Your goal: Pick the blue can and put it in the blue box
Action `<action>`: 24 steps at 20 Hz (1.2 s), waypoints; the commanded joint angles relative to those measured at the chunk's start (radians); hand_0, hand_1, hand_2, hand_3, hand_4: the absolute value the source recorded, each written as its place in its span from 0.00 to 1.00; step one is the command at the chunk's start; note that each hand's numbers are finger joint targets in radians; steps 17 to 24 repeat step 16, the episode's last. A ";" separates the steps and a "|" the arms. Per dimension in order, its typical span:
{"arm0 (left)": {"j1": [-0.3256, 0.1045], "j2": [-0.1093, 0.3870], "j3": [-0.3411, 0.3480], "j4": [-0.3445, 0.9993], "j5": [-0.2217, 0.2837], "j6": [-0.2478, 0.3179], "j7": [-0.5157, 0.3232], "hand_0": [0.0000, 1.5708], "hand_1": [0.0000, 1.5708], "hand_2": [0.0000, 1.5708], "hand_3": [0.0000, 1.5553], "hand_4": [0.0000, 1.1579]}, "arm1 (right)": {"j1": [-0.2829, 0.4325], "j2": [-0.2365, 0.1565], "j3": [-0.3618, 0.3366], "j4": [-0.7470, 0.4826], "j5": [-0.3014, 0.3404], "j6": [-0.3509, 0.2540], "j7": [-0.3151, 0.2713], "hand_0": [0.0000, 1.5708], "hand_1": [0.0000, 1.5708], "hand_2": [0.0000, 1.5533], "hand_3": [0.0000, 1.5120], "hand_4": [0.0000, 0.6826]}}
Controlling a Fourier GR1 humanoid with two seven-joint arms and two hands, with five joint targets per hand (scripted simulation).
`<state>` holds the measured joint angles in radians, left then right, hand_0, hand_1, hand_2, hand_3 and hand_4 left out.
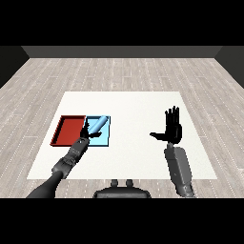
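A light blue can (97, 125) lies tilted on its side inside the light blue tray (106, 139), its top end toward the tray's far right. My left hand (85, 135) sits at the tray's near left edge, just beside the can's lower end; whether its fingers touch the can is unclear. The red tray (68, 130) lies directly left of the blue one. Over the table's right side my right hand (172, 128) is raised with fingers straight up and thumb spread to the left, holding nothing.
The white table (133, 105) spreads around the two trays, with its near edge passing beneath my forearms. A grey wooden floor surrounds it.
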<state>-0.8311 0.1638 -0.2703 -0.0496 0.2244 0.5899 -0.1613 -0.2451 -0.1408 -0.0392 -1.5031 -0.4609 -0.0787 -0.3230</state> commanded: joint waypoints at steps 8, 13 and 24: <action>0.025 -0.007 0.148 -0.247 0.116 0.017 -0.372 0.00 0.00 0.00 0.00 0.00 | -0.034 0.022 0.017 -0.011 0.005 0.010 -0.008 0.00 0.00 0.00 0.00 0.00; 0.076 -0.031 0.164 -0.432 0.152 -0.183 -0.579 0.00 0.00 0.00 0.00 0.00 | -0.013 -0.003 0.029 -0.031 0.022 -0.005 0.048 0.00 0.00 0.00 0.00 0.00; 0.160 -0.035 0.126 -0.586 0.155 -0.257 -0.588 0.00 0.00 0.00 0.00 0.00 | 0.033 0.000 0.059 -0.018 0.052 0.015 0.023 0.00 0.00 0.00 0.00 0.00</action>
